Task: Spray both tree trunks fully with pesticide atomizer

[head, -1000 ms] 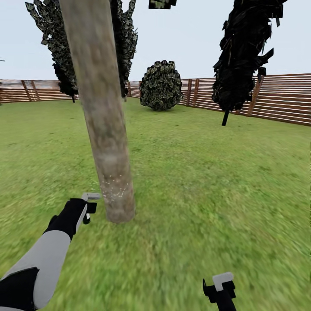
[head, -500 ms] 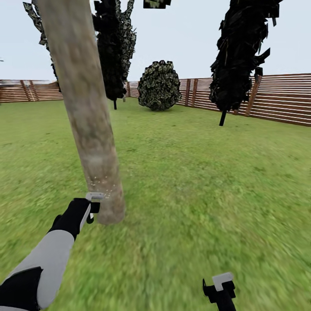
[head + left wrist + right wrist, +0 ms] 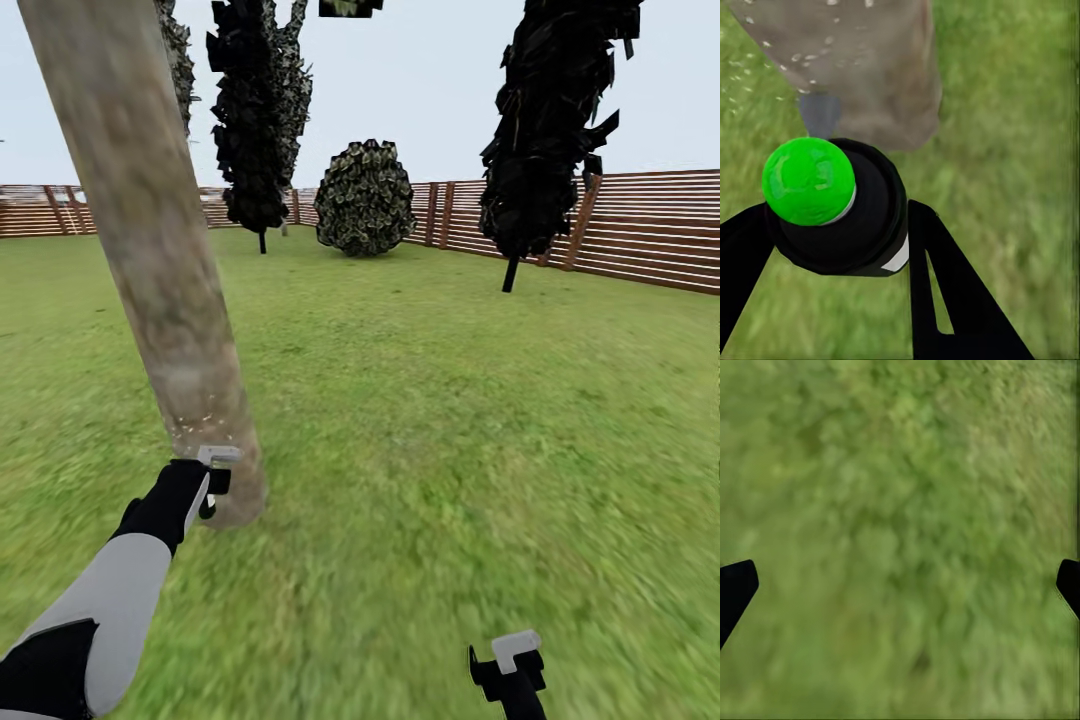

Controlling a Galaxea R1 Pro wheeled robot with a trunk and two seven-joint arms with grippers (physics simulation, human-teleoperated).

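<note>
A thick grey-beige tree trunk (image 3: 160, 270) rises at the left of the head view, leaning left. White pesticide specks (image 3: 200, 420) dot its lowest part. My left gripper (image 3: 212, 478) sits right at the base of the trunk. In the left wrist view this gripper (image 3: 840, 251) is shut on the pesticide atomizer (image 3: 847, 225), a dark bottle whose round top (image 3: 808, 180) is green here. Beyond it the trunk (image 3: 870, 67) carries specks (image 3: 765, 45). My right gripper (image 3: 510, 662) hangs low at the right, open (image 3: 900, 592) over bare grass.
Green lawn (image 3: 480, 400) stretches ahead and to the right. Two narrow black trees (image 3: 255, 120) (image 3: 555, 120) and a round bush (image 3: 366, 200) stand far back in front of the reddish slat fence (image 3: 640, 225).
The whole picture has shifted, so the camera moved: the trunk now stands further left and leans more. Both arms keep their places in the view, with the left gripper still at the trunk's base.
</note>
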